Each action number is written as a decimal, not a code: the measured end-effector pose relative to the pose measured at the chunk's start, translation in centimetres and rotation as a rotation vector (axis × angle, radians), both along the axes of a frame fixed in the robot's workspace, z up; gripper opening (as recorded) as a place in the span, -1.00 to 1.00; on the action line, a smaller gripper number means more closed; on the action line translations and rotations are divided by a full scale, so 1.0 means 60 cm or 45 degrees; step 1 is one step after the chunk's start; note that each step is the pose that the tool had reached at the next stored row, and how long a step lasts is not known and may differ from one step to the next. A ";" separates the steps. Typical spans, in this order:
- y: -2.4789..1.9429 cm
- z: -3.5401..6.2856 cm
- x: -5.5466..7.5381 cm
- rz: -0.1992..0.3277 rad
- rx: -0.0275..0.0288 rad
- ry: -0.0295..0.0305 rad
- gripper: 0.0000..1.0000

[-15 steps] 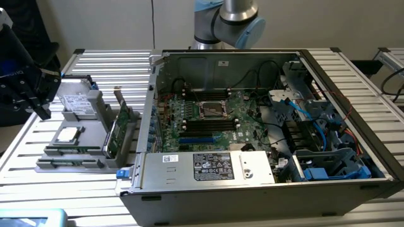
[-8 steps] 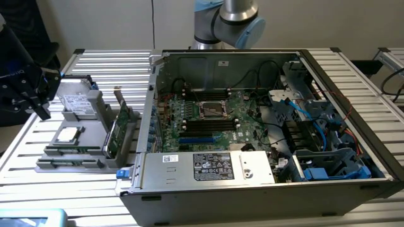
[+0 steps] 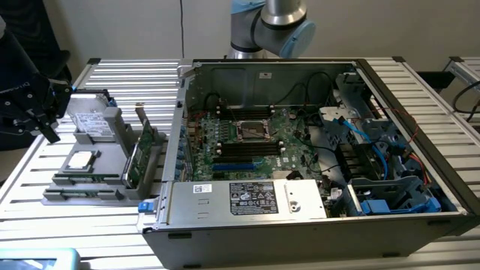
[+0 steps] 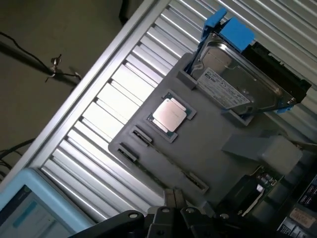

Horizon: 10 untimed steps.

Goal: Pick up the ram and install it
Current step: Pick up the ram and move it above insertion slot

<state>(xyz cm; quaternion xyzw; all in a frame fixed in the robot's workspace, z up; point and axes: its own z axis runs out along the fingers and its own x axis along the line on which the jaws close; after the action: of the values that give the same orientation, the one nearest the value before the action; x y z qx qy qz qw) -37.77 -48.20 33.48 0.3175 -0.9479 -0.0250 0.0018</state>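
The pick-up step is only beginning. The ram [image 3: 84, 176] is sitting in a long slot of the grey tray [image 4: 213, 144], just beside the tray's CPU chip [image 4: 170, 113]. The hand [image 4: 173, 197] is hovering above the tray, its fingers pressed together and gripping nothing. By my judgement, a grasp is calling for parted fingers, centred over the tray's ram slot and aligned with the stick.
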 end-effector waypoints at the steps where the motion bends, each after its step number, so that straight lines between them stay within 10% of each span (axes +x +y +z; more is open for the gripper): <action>1: 0.0000 0.000 0.000 0.022 0.0000 0.0000 -0.79; 10: 0.0000 0.000 0.000 0.231 0.0000 0.0000 -0.79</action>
<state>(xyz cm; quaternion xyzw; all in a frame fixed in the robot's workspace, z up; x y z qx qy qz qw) -37.77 -48.20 33.45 0.4021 -0.9153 -0.0248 0.0040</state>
